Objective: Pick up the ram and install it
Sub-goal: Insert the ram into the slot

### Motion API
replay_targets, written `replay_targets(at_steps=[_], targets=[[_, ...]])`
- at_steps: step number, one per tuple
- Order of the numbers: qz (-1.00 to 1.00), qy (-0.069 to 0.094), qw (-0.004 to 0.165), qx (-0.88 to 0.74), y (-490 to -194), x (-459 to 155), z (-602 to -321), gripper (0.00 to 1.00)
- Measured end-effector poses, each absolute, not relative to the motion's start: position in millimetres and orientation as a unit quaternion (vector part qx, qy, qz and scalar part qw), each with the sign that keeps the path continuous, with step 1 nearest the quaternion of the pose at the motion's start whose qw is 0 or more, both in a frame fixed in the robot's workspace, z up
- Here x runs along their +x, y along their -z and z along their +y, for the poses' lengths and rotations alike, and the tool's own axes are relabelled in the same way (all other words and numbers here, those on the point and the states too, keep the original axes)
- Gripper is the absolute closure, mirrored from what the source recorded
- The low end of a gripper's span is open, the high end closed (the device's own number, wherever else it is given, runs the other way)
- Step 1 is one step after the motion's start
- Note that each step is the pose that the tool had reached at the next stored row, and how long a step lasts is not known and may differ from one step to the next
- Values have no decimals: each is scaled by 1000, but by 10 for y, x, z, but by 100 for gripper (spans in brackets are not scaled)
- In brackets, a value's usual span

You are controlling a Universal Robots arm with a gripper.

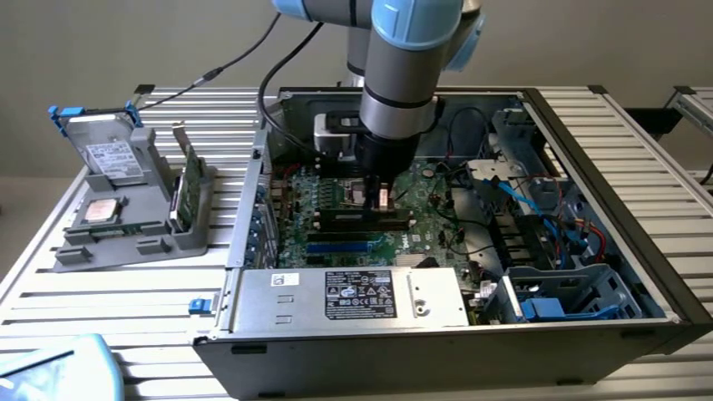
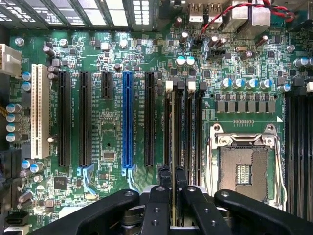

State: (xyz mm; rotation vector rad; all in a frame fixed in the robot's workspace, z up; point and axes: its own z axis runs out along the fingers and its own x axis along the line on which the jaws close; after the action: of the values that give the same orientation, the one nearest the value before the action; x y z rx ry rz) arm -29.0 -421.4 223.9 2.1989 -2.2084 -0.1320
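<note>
We see soft, even light on the table [image 1: 112,301], with no hard shadows. Inside the computer case [image 1: 446,359] it is darker, and the arm [image 1: 407,75] shades the green board [image 1: 429,200]. Up close the board looks bright, its metal bits shine, and the vent slots [image 2: 117,14] glare white.

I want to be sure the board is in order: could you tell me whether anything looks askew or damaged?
Nothing stands out. The gripper holds the ram edge-on, in line with the memory slots on the motherboard. No part there looks tilted, cracked or loose.
</note>
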Motion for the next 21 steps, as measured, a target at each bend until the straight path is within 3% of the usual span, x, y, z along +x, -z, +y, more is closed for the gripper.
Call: replay_targets(at_steps=[21], targets=[[-709,37,14,704,-2199,-300,-4212,85]])
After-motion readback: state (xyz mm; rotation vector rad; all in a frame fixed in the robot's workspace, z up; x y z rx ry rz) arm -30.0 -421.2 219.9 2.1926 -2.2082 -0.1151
